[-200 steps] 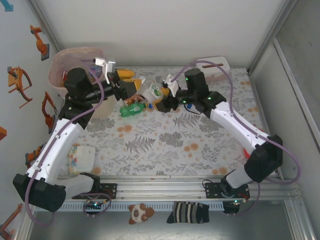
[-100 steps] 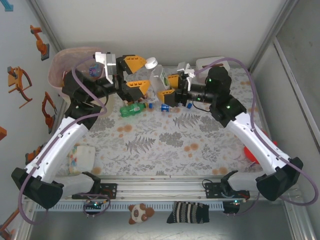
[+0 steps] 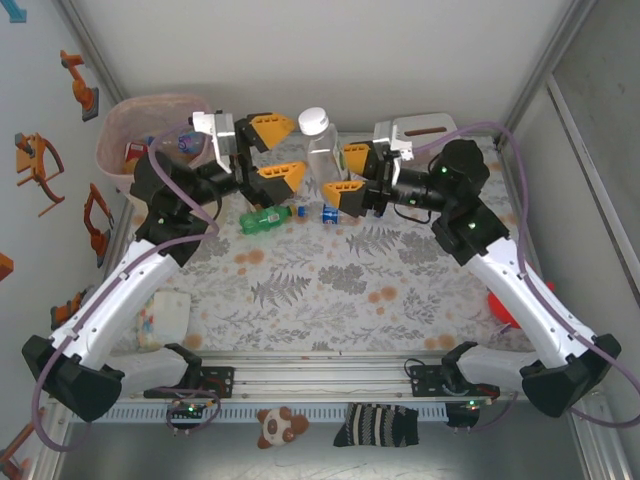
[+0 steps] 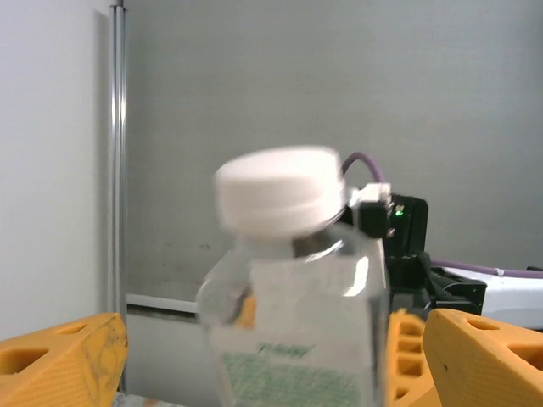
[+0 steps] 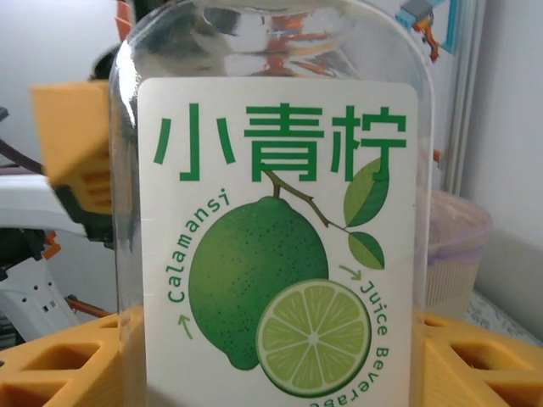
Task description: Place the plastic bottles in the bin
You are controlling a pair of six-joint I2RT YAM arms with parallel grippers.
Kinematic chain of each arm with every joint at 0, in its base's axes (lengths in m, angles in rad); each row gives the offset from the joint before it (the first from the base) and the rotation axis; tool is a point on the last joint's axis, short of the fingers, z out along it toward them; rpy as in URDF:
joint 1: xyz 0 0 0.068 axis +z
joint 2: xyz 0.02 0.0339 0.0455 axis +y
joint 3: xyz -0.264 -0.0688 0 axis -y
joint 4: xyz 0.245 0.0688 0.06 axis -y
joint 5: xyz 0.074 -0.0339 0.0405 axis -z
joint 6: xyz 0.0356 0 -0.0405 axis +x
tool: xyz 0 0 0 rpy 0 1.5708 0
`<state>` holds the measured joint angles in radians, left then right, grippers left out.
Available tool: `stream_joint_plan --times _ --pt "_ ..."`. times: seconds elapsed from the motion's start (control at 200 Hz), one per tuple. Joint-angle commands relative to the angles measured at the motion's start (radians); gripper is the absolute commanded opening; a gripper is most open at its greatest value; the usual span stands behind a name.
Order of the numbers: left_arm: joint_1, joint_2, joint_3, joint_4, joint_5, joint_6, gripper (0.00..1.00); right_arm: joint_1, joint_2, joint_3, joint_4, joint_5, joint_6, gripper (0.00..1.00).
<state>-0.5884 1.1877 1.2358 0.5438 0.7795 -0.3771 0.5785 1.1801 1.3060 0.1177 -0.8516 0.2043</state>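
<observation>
I've got the clear bottle pinched upright in my right end effector. My left end effector is spread just beside it, above the floral tabletop, with a white wall behind.

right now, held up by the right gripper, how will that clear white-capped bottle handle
The clear bottle looks empty, background showing through it, so probably light and easily squeezed. Its smooth walls and glossy label could slip in the right gripper. Tall and narrow, it would likely tip if stood upright.

Upright bottle between left gripper and right gripper, bin at far left, lying bottle on table before them
</observation>
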Motion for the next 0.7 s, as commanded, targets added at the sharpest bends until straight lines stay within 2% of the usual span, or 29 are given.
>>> stream_joint_plan --times 0.0,0.165,0.325,0.386,0.506,0.696 --pt "-0.005 0.028 0.03 -0.006 0.05 -0.04 0.9 0.006 -0.017 0.006 0.101 -0.049 0.026 0.58" --pt "-0.041 0.109 0.102 0.014 0.216 -0.102 0.84 0.009 -0.007 0.016 0.141 -0.083 0.059 0.58" --pt "-0.065 0.139 0.134 0.005 0.239 -0.101 0.77 0.012 -0.005 0.015 0.137 -0.092 0.057 0.59" --pt "-0.068 0.144 0.14 0.0 0.244 -0.103 0.78 0.012 -0.006 0.013 0.122 -0.082 0.042 0.58" --pt "-0.074 0.148 0.146 -0.003 0.276 -0.108 0.87 0.012 -0.015 0.012 0.075 -0.024 0.01 0.58" --pt "-0.077 0.143 0.138 -0.017 0.31 -0.103 0.87 0.012 -0.031 0.009 0.065 0.041 -0.003 0.58"
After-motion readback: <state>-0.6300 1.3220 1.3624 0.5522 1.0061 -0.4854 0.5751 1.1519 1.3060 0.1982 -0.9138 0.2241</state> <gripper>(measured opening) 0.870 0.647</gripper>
